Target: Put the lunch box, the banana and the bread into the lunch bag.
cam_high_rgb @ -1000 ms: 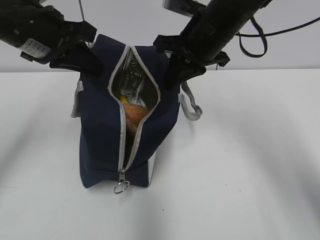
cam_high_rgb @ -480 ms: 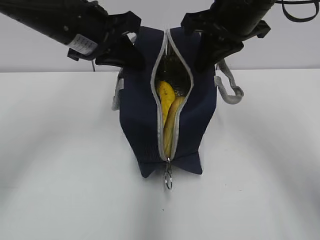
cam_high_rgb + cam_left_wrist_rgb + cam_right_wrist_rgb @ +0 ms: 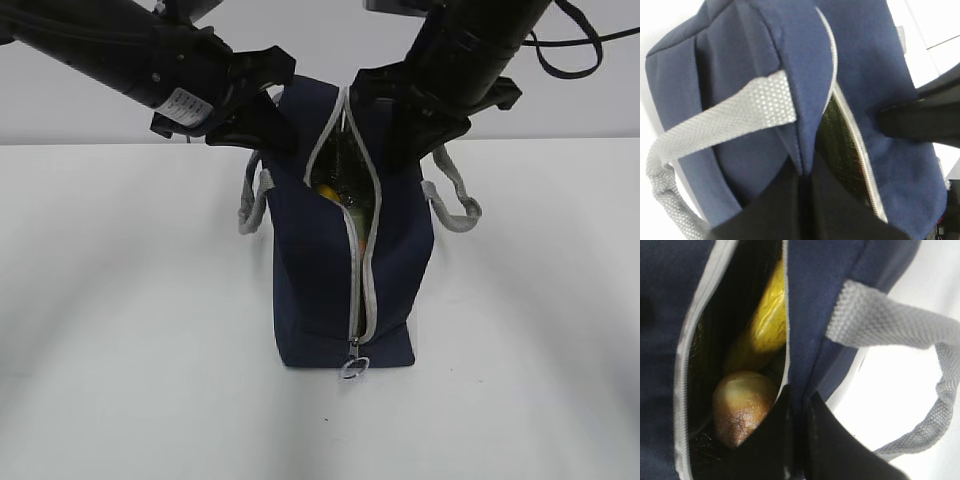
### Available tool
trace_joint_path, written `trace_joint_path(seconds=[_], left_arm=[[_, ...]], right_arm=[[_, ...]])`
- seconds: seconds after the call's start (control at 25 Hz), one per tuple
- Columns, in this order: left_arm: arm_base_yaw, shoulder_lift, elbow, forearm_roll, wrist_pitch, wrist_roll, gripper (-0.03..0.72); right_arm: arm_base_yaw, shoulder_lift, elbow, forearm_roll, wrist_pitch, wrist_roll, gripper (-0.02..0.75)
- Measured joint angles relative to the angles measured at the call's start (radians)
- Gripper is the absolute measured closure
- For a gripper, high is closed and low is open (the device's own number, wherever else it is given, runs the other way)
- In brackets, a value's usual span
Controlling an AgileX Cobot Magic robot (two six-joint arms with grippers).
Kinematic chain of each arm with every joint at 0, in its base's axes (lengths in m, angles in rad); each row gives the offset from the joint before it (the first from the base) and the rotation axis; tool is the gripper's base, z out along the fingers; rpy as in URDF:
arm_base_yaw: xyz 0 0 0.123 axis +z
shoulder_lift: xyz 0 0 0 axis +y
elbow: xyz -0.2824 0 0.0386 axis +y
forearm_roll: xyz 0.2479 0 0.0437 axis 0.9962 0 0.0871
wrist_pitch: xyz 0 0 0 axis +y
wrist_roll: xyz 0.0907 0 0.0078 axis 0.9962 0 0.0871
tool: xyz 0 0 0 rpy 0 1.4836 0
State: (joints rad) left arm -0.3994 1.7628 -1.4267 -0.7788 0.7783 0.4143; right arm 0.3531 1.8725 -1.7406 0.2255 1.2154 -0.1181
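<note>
Lunch bag (image 3: 325, 270) now upright on table (image 3: 520, 350); half a sec ago we had it tipped, slit wider. Left gripper (image 3: 262, 118) & right gripper (image 3: 405, 135) each pinch a top edge. Banana (image 3: 765, 325) + bread (image 3: 742, 405) inside; lunch box unseen. We judge packing nearly done.

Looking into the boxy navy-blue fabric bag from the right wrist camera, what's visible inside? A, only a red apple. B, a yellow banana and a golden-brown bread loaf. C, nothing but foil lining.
B: through the open zipper of the navy-blue fabric bag, the yellow banana lies above the golden-brown bread loaf.
</note>
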Motion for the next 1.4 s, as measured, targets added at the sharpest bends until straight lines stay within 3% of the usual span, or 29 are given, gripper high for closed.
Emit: trace_joint_path(seconds=[0.08, 0.16, 0.24, 0.32, 0.4, 0.48, 0.8, 1.04, 1.24, 1.4], left_arm=[[0.000, 0.000, 0.000, 0.002, 0.000, 0.000, 0.687], [0.000, 0.000, 0.000, 0.002, 0.000, 0.000, 0.637], [0.000, 0.000, 0.000, 0.001, 0.003, 0.000, 0.514], [0.004, -0.002, 0.000, -0.002, 0.023, 0.000, 0.339], [0.011, -0.014, 0.000, -0.002, 0.051, 0.000, 0.225], [0.016, -0.040, 0.000, 0.001, 0.080, 0.004, 0.181], [0.019, -0.193, 0.013, 0.056, 0.123, 0.056, 0.179], [0.019, -0.323, 0.178, 0.075, 0.102, 0.090, 0.185], [0.019, -0.408, 0.307, 0.078, 0.067, 0.097, 0.214], [0.019, -0.441, 0.360, 0.080, 0.064, 0.097, 0.230]], right_arm=[[0.000, 0.002, -0.002, 0.000, -0.002, 0.003, 0.708], [0.000, 0.002, -0.002, 0.000, -0.006, 0.004, 0.600], [0.000, 0.002, -0.002, 0.000, -0.006, 0.015, 0.442], [0.000, -0.005, -0.002, 0.000, -0.001, 0.020, 0.339], [0.000, -0.025, -0.002, 0.000, 0.006, 0.023, 0.293], [0.000, -0.065, 0.000, 0.000, 0.006, 0.025, 0.278], [0.000, -0.289, 0.189, 0.041, -0.078, -0.022, 0.269], [0.000, -0.488, 0.483, 0.109, -0.253, -0.140, 0.269], [0.000, -0.625, 0.741, 0.227, -0.410, -0.310, 0.269], [0.000, -0.670, 0.916, 0.415, -0.470, -0.609, 0.269]])
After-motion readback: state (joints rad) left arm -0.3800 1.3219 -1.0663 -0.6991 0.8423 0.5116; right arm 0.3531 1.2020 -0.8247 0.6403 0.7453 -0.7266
